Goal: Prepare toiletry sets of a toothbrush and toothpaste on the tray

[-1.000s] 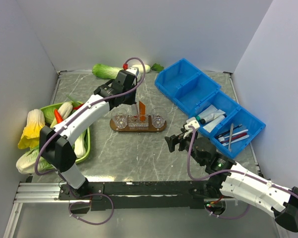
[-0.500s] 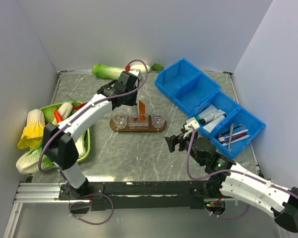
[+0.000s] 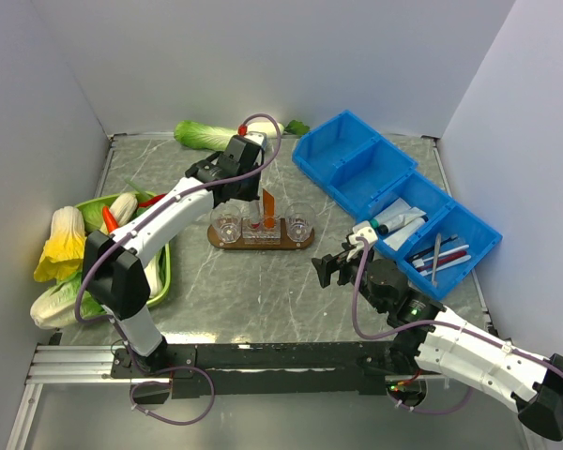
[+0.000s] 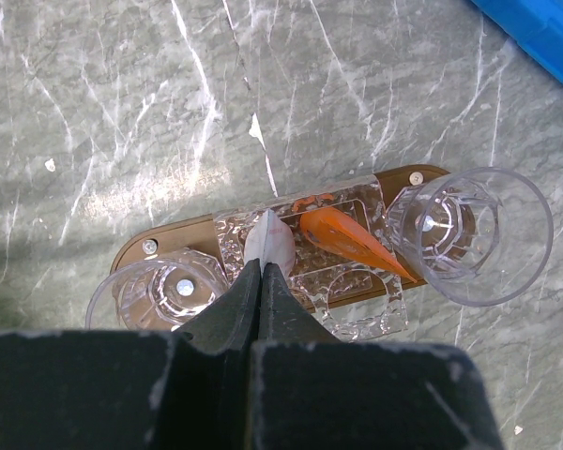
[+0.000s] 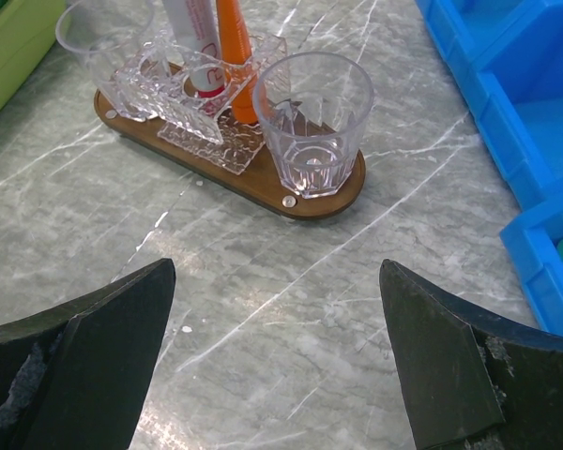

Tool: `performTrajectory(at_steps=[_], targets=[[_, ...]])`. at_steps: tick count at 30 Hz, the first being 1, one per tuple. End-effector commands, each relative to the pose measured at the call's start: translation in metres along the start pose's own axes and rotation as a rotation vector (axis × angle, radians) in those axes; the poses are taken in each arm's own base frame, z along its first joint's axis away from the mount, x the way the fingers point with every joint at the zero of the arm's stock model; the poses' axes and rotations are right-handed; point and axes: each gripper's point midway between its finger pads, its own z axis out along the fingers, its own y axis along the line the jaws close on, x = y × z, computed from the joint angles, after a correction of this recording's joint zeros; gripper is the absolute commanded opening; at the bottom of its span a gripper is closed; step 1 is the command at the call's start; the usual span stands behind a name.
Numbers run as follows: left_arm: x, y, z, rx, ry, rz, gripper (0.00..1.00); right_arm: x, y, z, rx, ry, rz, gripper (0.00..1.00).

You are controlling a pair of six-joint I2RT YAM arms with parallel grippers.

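Observation:
The brown tray (image 3: 306, 244) lies mid-table and bears two clear cups (image 3: 299, 225) and a clear holder. The orange toothpaste (image 3: 268, 205) stands tilted in the holder; it also shows in the left wrist view (image 4: 342, 237) and the right wrist view (image 5: 233, 47). My left gripper (image 3: 247, 195) hangs over the holder, shut (image 4: 261, 267) on the flat top of a white tube (image 4: 268, 240) with a red cap (image 5: 206, 90) that stands beside the toothpaste. Thin white toothbrushes (image 3: 435, 258) lie in the blue bin. My right gripper (image 3: 330, 270) is open and empty (image 5: 277, 272) in front of the tray.
Blue bins (image 3: 357, 164) run along the right, one with white tubes (image 3: 399, 221). A green dish (image 3: 164, 267) with cabbages and a red-orange vegetable (image 3: 109, 219) sits at the left. A cabbage (image 3: 202, 134) lies at the back wall.
My left gripper has moved slightly down above the holder, still shut on the white tube. The right arm has not moved.

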Motion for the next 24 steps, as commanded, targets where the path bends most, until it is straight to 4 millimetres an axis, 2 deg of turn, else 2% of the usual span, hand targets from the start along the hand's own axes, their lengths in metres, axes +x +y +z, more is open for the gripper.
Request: performTrajectory(at_steps=[1, 15, 18, 22, 24], targets=[[-0.0104, -0.0030, 0.0015, 0.005, -0.043, 0.017, 0.01, -0.0053, 0.0004, 0.0022, -0.001, -0.027, 0.026, 0.97], [-0.0059, -0.0045, 0.0020, 0.006, -0.038, 0.019, 0.01, -0.0045, 0.0003, 0.0027, -0.004, -0.024, 0.028, 0.97], [-0.0056, -0.0047, 0.0020, 0.009, -0.034, 0.014, 0.06, -0.0041, 0.0006, 0.0026, -0.005, -0.023, 0.030, 0.97], [-0.0081, -0.0064, -0.0006, 0.016, -0.042, 0.010, 0.20, -0.0049, 0.0005, 0.0018, -0.005, -0.026, 0.031, 0.98], [-0.0096, -0.0071, -0.0023, 0.020, -0.046, 0.008, 0.24, -0.0060, 0.0006, 0.0016, -0.006, -0.028, 0.032, 0.98]])
